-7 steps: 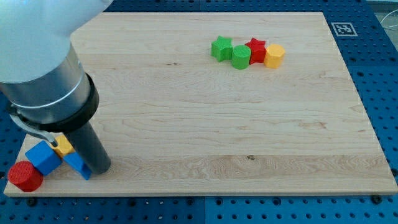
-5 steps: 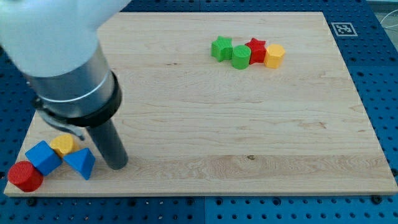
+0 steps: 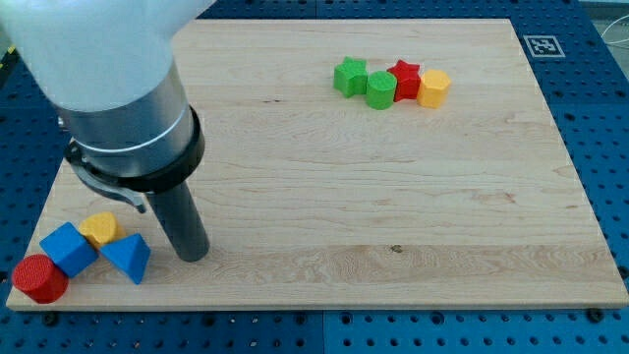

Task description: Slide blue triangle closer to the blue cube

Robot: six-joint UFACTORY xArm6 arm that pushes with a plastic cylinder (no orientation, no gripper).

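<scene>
Near the view's bottom left corner of the wooden tabletop point(image 3: 324, 197) you see my tip point(image 3: 193, 256), the lower end of a straight dark rod; no claw shows on this arm, so nothing is spread, pressed together or pinching. You see the tip resting on the wood just to the view's right of the blue triangle point(image 3: 128, 258), with a narrow strip of board between them, so it touches no block. The blue triangle sits beside the blue cube point(image 3: 67, 247), which lies to its left, their lower edges close or touching; you cannot tell which. A small yellow block point(image 3: 99, 229) is wedged just above the pair, and a red cylinder point(image 3: 39, 278) stands at the cube's lower left, touching it. Far off at the view's top you find a row: green star point(image 3: 350, 76), green cylinder point(image 3: 381, 89), red star point(image 3: 405, 79) and yellow block point(image 3: 433, 88). A black-and-white square marker point(image 3: 543, 45) sits at the board's top right corner; it carries no readable writing.
</scene>
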